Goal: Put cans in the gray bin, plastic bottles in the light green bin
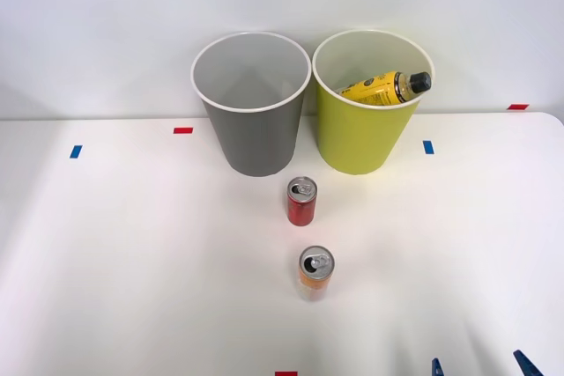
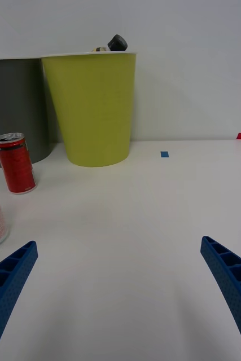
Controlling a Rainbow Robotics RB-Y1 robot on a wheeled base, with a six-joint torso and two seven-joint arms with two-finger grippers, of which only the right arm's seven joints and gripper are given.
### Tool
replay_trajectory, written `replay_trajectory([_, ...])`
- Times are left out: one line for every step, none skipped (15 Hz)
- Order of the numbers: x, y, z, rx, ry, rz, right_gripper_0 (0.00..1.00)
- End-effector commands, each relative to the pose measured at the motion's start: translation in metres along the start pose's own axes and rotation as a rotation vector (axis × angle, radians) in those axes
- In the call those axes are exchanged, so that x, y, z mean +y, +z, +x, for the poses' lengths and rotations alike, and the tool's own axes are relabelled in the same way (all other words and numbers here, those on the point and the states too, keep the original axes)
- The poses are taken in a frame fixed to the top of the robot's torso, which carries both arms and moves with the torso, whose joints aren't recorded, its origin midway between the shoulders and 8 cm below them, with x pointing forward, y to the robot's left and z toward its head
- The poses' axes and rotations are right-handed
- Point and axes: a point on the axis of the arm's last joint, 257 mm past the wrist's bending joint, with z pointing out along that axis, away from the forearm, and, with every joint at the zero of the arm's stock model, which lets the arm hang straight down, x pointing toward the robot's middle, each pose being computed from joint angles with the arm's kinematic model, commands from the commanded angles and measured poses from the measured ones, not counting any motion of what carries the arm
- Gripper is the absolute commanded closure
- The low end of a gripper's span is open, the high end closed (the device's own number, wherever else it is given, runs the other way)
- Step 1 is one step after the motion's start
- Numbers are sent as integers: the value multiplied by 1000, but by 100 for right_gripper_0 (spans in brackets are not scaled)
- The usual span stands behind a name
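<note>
White table (image 1: 106,253); gray bin (image 1: 253,107) and light green bin (image 1: 368,107) stand upright side by side at its far edge, rims nearly touching. Yellow bottle (image 1: 385,88) already lies tilted inside the green one, black cap near the rim. Both cans upright in front of the bins: red can (image 1: 301,201) nearer them, orange-yellow can (image 1: 315,273) nearer the robot. Right gripper (image 2: 120,282) low over the table, fingers spread wide, holding nothing. Likely next: take the nearer can, square the fingers around its mid-body, avoid tipping it.
</note>
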Motion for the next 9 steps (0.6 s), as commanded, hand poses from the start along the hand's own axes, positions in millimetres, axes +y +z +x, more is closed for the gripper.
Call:
replay_trajectory([0,0,0,0,0,0,0])
replay_trajectory([0,0,0,0,0,0,0])
replay_trajectory([0,0,0,0,0,0,0])
replay_trajectory([0,0,0,0,0,0,0])
replay_trajectory([0,0,0,0,0,0,0])
replay_trajectory([0,0,0,0,0,0,0])
replay_trajectory([0,0,0,0,0,0,0])
replay_trajectory([0,0,0,0,0,0,0])
replay_trajectory([0,0,0,0,0,0,0])
